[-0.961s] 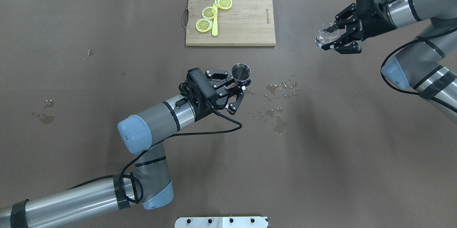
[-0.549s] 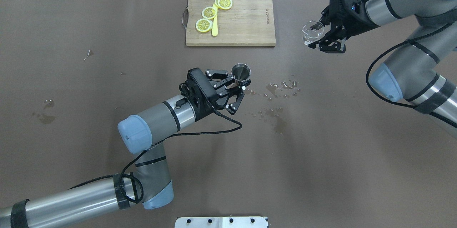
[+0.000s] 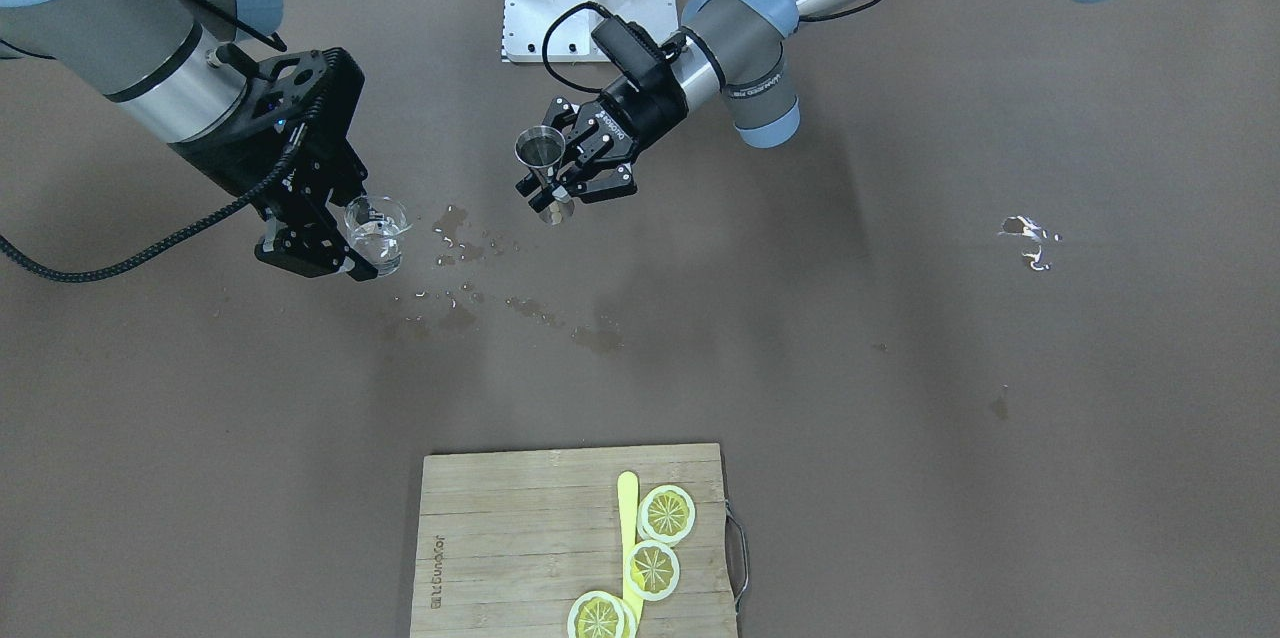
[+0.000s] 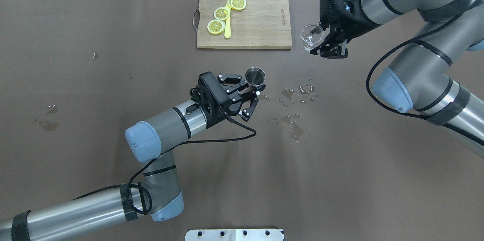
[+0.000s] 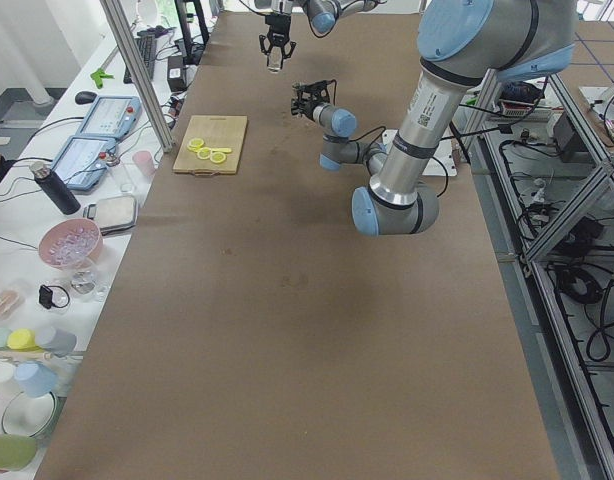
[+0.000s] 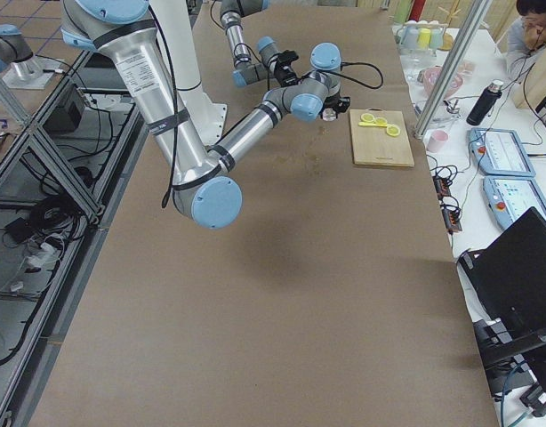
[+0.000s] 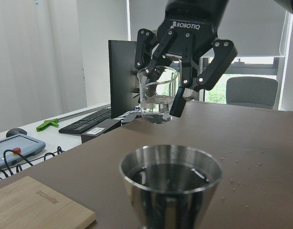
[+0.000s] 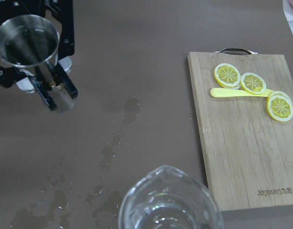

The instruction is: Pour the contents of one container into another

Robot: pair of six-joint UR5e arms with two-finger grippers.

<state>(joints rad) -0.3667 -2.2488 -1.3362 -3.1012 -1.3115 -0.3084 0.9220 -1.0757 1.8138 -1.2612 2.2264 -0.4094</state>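
Observation:
A steel jigger (image 4: 255, 75) with liquid in it stands upright above mid-table, and my left gripper (image 4: 254, 90) is shut on its narrow waist. A clear glass beaker (image 4: 312, 37) with a little water hangs in the air to its far right, upright, with my right gripper (image 4: 322, 44) shut on it. The left wrist view shows the beaker (image 7: 157, 95) beyond and above the jigger's rim (image 7: 170, 181), well apart from it. In the front-facing view the beaker (image 3: 377, 233) sits left of the jigger (image 3: 540, 146).
A wooden cutting board (image 4: 261, 22) with lemon slices (image 4: 221, 13) and a yellow knife (image 4: 227, 25) lies at the far edge. Spilled water (image 4: 295, 93) spots the brown table between the two grippers. A white base plate (image 4: 234, 234) is at the near edge.
My right arm has carried the beaker leftward, toward the board's right edge and nearer the jigger, turning it more upright. The left arm and jigger have not moved.

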